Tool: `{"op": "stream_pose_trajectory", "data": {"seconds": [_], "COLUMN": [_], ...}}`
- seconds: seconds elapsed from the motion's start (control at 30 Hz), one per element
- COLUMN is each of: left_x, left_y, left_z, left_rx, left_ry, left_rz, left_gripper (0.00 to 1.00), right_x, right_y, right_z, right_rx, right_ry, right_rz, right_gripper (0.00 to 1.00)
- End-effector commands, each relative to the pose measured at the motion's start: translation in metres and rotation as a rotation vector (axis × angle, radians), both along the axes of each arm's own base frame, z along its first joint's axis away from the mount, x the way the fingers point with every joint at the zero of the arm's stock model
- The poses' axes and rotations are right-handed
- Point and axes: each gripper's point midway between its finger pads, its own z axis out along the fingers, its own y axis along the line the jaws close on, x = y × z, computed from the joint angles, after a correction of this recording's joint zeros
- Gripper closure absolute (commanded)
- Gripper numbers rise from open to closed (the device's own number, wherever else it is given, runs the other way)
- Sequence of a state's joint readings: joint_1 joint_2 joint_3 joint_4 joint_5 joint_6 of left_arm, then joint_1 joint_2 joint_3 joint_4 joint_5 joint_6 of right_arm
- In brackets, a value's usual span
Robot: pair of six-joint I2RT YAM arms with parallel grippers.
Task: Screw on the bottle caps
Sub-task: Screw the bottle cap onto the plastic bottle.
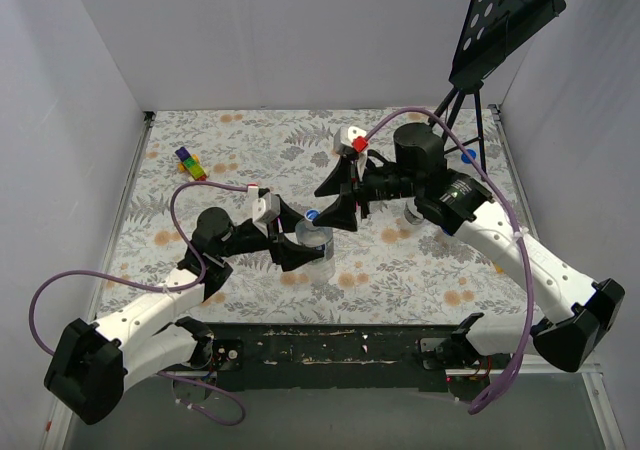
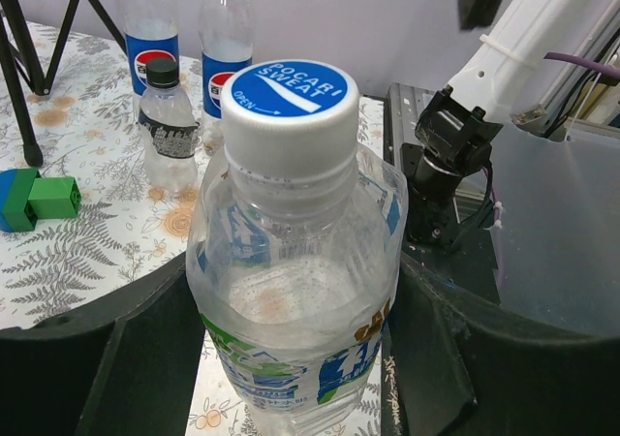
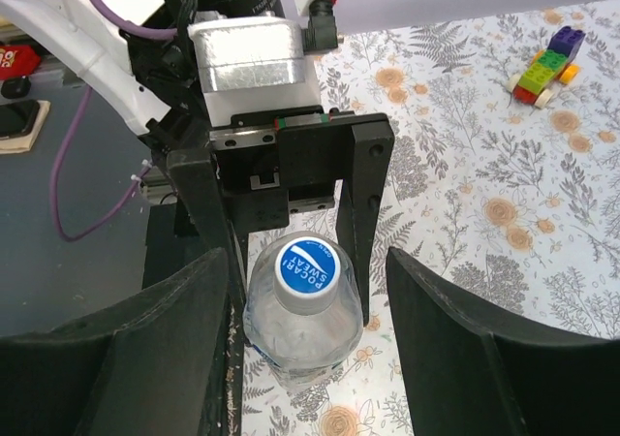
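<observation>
Left jaws: clenched on the Pocari Sweat bottle (image 2: 291, 291), upright in the air above the desk (image 1: 400, 260) near its front middle. Both left fingers (image 2: 87, 368) press the clear body below the shoulder, one on each side; the plastic bulges slightly between them.

Right jaws: released, standing wide. In the right wrist view my right fingers (image 3: 145, 358) flank the bottle with bare desk showing on both sides, nothing held. From above, the right fingertips sit just beside the cap (image 1: 313, 214); I cannot tell whether they touch it there.

Cap: blue top, white skirt, sitting on the neck of the held bottle. How far it is threaded down I cannot tell.

Other task items, left wrist view: small bottle with black cap (image 2: 167, 126), and two blue-labelled bottles (image 2: 228, 48) behind it, on the desk well apart from the held one. The farther-left bottle's top is cut off by a dark shape. From above, my right arm (image 1: 480, 220) partly hides this group.

Also seen: green block (image 2: 53, 196), multicoloured blocks (image 1: 190, 163), tripod leg (image 2: 15, 77).
</observation>
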State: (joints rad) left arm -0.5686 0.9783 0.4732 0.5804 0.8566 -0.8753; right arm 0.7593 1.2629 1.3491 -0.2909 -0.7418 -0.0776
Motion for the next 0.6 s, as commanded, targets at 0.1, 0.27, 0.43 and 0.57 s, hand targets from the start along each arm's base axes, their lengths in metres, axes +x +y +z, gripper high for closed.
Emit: {"op": "stream_pose_trajectory", "data": {"seconds": [0.1, 0.27, 0.43, 0.57], "left_x": [-0.007, -0.008, -0.009, -0.010], "left_y": [0.002, 0.002, 0.002, 0.002], "left_z": [0.028, 0.028, 0.029, 0.029], "left_rx": [-0.049, -0.050, -0.053, -0.054], "left_ry": [-0.092, -0.093, -0.097, -0.095], "left_rz": [-0.025, -0.036, -0.041, -0.043], "left_gripper": [1.00, 1.00, 1.00, 1.00], "right_x": [0.000, -0.002, -0.004, -0.007], "right_y": [0.006, 0.009, 0.010, 0.011], "right_z": [-0.005, -0.010, -0.012, -0.013], "right_rx": [0.022, 0.017, 0.015, 0.010], "right_ry": [0.015, 0.038, 0.054, 0.066], "right_rz": [0.035, 0.054, 0.074, 0.089], "right_gripper": [0.31, 0.38, 0.44, 0.57]}}
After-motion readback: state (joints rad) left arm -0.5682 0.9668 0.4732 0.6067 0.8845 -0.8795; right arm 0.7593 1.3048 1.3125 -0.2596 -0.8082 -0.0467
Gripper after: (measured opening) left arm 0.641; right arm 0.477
